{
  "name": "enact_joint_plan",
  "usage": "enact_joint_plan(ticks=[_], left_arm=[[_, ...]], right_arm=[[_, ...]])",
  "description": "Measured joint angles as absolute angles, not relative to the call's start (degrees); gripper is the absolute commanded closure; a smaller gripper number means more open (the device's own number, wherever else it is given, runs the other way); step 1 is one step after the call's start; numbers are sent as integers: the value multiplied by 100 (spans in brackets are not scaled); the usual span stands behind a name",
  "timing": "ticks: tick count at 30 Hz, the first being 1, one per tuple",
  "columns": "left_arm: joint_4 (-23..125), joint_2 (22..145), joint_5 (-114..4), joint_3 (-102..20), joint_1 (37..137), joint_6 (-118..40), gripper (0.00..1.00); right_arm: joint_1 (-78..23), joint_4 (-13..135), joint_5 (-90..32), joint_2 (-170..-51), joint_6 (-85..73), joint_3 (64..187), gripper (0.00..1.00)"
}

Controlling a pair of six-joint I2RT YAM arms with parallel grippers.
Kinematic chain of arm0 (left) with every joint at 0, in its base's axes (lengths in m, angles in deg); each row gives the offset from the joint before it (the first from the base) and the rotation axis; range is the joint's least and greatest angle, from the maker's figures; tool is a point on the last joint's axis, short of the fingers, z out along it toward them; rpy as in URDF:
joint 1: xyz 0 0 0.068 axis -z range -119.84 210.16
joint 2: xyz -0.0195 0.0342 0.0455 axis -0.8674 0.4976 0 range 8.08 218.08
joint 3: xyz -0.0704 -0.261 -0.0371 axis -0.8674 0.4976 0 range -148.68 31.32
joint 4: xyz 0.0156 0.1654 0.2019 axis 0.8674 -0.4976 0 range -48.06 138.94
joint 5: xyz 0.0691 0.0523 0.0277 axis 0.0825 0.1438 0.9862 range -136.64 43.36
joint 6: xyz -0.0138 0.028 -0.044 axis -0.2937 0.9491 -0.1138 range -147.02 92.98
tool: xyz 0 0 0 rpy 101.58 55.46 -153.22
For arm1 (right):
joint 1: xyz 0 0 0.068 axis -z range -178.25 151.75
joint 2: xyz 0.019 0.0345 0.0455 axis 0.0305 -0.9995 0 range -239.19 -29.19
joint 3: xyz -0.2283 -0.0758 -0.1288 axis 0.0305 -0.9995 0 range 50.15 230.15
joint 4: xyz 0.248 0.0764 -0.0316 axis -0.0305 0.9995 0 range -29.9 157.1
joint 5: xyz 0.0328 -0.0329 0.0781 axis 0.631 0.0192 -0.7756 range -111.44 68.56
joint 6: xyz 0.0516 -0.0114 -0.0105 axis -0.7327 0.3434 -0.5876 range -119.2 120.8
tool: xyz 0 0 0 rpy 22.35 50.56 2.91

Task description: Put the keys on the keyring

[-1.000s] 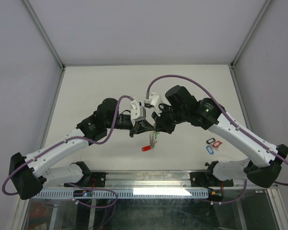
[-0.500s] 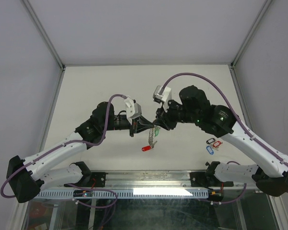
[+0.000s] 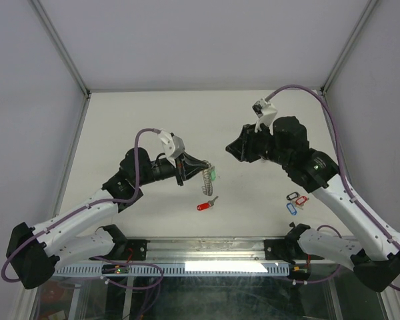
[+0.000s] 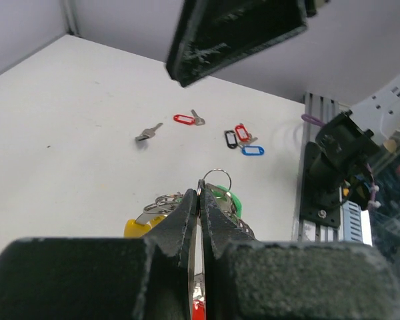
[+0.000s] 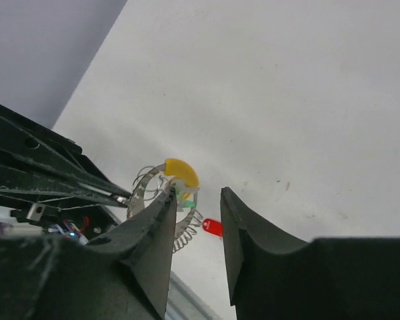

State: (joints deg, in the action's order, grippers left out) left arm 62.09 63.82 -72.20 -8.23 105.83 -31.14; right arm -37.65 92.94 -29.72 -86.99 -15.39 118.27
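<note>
My left gripper [image 3: 199, 167] is shut on the keyring [image 3: 206, 181], a silvery coiled loop held above the table. A green tag [image 3: 213, 175] and a yellow tag [image 5: 181, 171] hang on it. In the left wrist view the jaws [image 4: 201, 195] pinch the ring's wire, with the green tag [image 4: 228, 199] and yellow tag [image 4: 136, 227] either side. My right gripper [image 3: 229, 149] is open and empty, up and to the right of the ring; its wrist view [image 5: 195, 213] looks down on the keyring [image 5: 185, 230]. A red-tagged key [image 3: 205, 205] lies on the table below.
Three more keys with black, red and blue tags [image 3: 294, 201] lie at the right near the front edge, also in the left wrist view [image 4: 242, 139]. That view shows a bare silver key [image 4: 149, 132] and a red-tagged key [image 4: 187, 119] on the table.
My right gripper has left the keyring and drawn back up and to the right. My left gripper has shifted slightly left, still holding the ring.
</note>
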Motion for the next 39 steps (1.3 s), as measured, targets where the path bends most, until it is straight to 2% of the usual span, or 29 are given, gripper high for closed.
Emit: enact_joint_plan(ticks=[13,24,31,39], left_arm=[[6775,6365,-6919,-567,10246,-3584,100],[6829,6304,-6923,-565,10246,-3610,100],[6829,6299,-6925,-565,10246,-3610,100],[6827,6299,-6927,-565,10246,-3610,100]], right_arm=[[-3783,8562,-3387,-8691,-3615,11274,65],[-4110,8389,-3503,-9047,-3875,11274,73],[-4110,8352,-3542,-9049,-3915,11274,84],[-4110,8326,-3573,-9071,-3932,11274,88]])
